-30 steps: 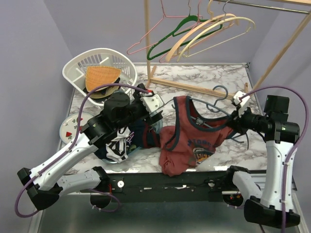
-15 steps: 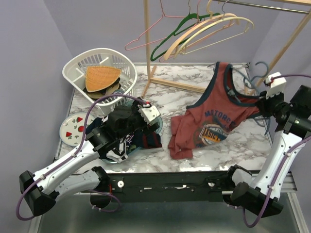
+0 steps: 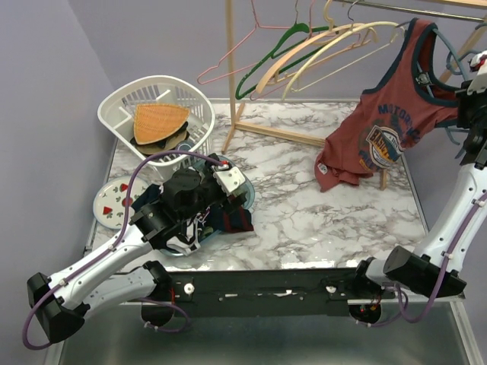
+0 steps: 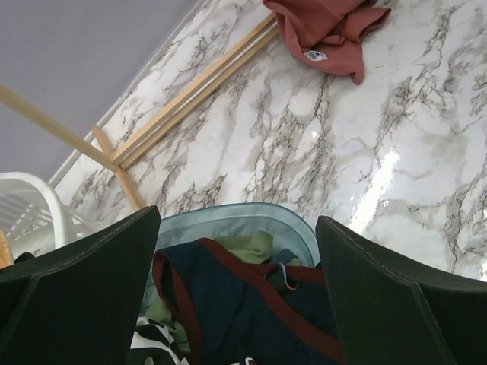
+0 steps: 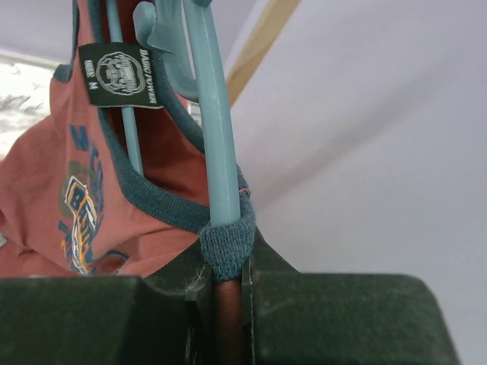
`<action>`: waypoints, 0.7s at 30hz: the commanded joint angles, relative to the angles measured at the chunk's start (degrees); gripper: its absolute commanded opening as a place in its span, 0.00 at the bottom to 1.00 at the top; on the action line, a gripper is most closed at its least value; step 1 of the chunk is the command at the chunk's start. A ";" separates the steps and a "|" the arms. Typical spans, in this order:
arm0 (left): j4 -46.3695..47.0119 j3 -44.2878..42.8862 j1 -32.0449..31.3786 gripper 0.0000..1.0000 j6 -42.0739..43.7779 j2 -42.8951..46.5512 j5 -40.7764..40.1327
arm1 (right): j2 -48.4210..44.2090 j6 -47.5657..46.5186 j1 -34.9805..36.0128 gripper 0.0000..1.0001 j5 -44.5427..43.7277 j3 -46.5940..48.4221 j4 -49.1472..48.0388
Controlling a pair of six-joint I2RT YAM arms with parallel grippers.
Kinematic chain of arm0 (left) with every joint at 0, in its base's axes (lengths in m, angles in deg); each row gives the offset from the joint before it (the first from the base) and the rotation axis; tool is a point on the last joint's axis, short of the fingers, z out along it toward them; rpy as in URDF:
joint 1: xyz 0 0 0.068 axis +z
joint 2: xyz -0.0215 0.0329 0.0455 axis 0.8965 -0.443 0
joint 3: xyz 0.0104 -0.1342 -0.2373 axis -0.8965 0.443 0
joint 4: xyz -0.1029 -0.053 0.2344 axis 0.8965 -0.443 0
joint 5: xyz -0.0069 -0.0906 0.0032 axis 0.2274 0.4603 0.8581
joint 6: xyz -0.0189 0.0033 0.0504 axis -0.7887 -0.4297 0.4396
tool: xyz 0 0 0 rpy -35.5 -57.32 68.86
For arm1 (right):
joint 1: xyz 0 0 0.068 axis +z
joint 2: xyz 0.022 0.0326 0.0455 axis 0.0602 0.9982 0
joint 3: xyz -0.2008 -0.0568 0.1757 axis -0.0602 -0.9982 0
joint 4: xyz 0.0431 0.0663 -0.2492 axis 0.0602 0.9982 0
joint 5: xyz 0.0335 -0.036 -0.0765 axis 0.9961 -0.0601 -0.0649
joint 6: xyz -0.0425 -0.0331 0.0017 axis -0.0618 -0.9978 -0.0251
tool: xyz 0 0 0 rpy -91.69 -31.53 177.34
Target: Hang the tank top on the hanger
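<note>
The right gripper (image 5: pixel 228 277), clenched on the hanger (image 5: pixel 217 144) and a strap of the tank top (image 3: pixel 388 125), has lifted both off the table (image 3: pixel 304 160) to the top of the rack (image 3: pixel 230 53), so the dressing looks done, while the left gripper (image 4: pixel 236 281) stays spread wide, empty.

Table (image 3: pixel 304 205) ctr: open passage. Obstructions: rack base rail (image 3: pixel 304 137) at rear, hangers (image 3: pixel 335 38) overhead, basket (image 3: pixel 106 115) rear-left, tank top (image 3: pixel 384 125) hanging right.
</note>
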 commanded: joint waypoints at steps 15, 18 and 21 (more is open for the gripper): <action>2.45 0.69 0.51 0.98 -1.55 -0.03 3.36 | 14.37 6.48 4.96 0.00 -10.18 14.35 -8.47; 2.45 0.69 0.51 0.98 -1.72 -0.03 3.80 | 15.86 6.66 5.04 0.00 -9.04 14.34 -7.51; 2.36 0.69 0.42 0.98 -1.72 0.05 3.89 | 17.01 6.57 5.05 0.01 -7.55 15.22 -6.63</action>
